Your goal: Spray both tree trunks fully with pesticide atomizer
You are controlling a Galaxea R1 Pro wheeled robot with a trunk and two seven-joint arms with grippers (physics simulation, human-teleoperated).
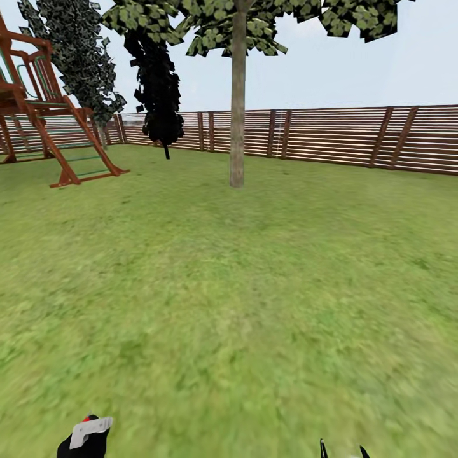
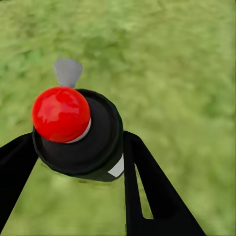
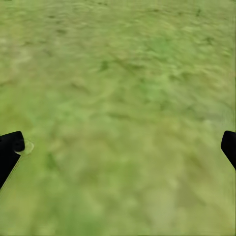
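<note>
My left gripper [image 2: 78,147] is shut on the pesticide atomizer [image 2: 98,137], a small black bottle with a red round cap and a grey nozzle. In the head view the atomizer [image 1: 89,431] is in the left gripper [image 1: 81,446] at the bottom left, low over the grass. My right gripper [image 1: 343,450] peeks in at the bottom right; its fingers stand wide apart and empty over the lawn [image 3: 120,145]. A tree with a pale tree trunk [image 1: 237,121] rises straight ahead on the floor [image 1: 229,299] of grass. A second tree [image 1: 79,54] stands far left behind a play frame.
A red-brown wooden play frame with a ladder [image 1: 60,127] stands at the far left. A dark, almost black narrow tree [image 1: 159,95] grows by the fence. The brown slatted fence [image 1: 331,137] closes the lawn at the back and right. Open grass lies between me and the trunk.
</note>
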